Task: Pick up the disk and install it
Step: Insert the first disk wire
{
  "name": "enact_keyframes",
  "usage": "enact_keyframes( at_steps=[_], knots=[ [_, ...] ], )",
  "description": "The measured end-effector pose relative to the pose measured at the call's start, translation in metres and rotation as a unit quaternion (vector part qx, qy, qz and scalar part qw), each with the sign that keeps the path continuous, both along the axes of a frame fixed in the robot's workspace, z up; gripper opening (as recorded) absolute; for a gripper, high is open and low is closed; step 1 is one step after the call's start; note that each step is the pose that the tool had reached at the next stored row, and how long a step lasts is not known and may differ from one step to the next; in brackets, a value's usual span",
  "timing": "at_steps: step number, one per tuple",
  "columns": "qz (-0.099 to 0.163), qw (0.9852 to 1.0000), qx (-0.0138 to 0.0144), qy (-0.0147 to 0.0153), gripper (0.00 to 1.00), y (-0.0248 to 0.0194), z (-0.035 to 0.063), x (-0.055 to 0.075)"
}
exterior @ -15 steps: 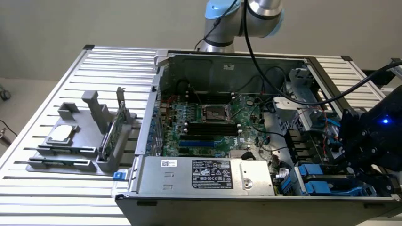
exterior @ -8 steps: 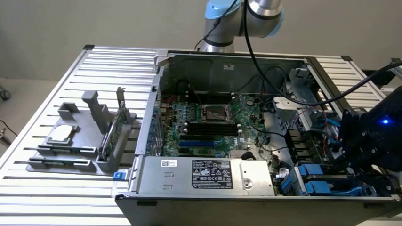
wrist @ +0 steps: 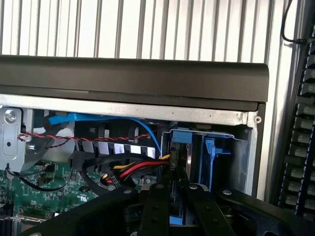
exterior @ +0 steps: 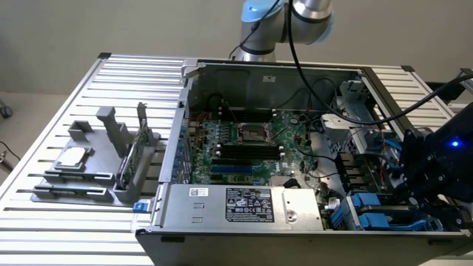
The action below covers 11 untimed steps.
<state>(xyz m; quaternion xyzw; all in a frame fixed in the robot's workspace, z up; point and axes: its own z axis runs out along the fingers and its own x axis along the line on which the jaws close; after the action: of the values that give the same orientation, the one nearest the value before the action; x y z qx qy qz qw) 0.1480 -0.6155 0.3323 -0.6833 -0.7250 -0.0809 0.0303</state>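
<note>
My pincer (wrist: 173, 206) hangs over the computer case's (exterior: 221, 205) drive-bay corner, fingers (wrist: 155, 206) drawn narrow around the disk (wrist: 179, 147). The disk stands on edge in the bay, blue rails beside the cables (wrist: 133, 169).

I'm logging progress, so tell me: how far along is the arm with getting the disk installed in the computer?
Pickup looks done: the disk stands edge-on in the blue drive bay at the corner of the case. In hand: the gripper hangs right over the disk inside the case. Left: I cannot tell whether the disk is fully seated, and the gripper has not yet backed away.
</note>
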Motion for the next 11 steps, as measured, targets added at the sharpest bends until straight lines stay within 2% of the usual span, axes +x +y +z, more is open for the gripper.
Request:
enact_keyframes(
  at_steps=[11],
  knots=[
    [0.0, 1.0, -0.0012, -0.0001, 0.19, 0.0, -0.0005, -0.0005]
  ],
)
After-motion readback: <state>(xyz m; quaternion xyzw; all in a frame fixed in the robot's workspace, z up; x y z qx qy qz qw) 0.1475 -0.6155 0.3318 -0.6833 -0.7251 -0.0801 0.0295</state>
